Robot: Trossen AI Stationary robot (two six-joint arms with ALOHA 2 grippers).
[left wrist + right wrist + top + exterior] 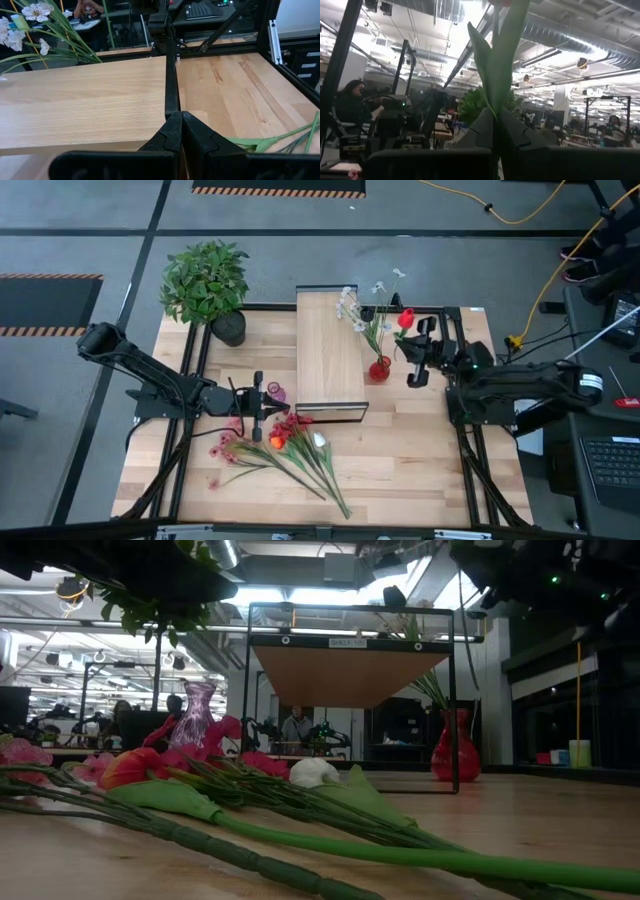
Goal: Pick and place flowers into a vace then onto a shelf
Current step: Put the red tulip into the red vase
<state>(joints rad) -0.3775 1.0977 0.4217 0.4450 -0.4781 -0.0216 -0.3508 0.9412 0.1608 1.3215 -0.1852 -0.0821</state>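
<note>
Loose flowers (pixel 290 445) with green stalks lie in a heap on the near left of the tabletop. The light-wood shelf (pixel 330 350) stands in the middle. Right of it a red vase (pixel 380 368) on the tabletop holds white-blossomed stems (pixel 362 305). A pink glass vase (pixel 276 392) stands by the shelf's near left corner. Just left of this vase my left gripper (pixel 266 394) is shut with nothing between its fingers (pixel 172 132). My right gripper (pixel 410 340) is above and right of the red vase, shut on a red tulip (pixel 405 318). My right gripper pinches the tulip's green stalk and leaf (pixel 496 112) between its two fingers. The fingers come from the table's right, slanting upward. The stalk rises out of the fingers with the red blossom (pixel 502 2) at its top, lifted clear of the table.
A bushy potted plant (pixel 207 280) stands at the far left corner. Black frame rails (pixel 190 380) run along the table's left and right sides. Bare tabletop (pixel 420 460) lies at the near right.
</note>
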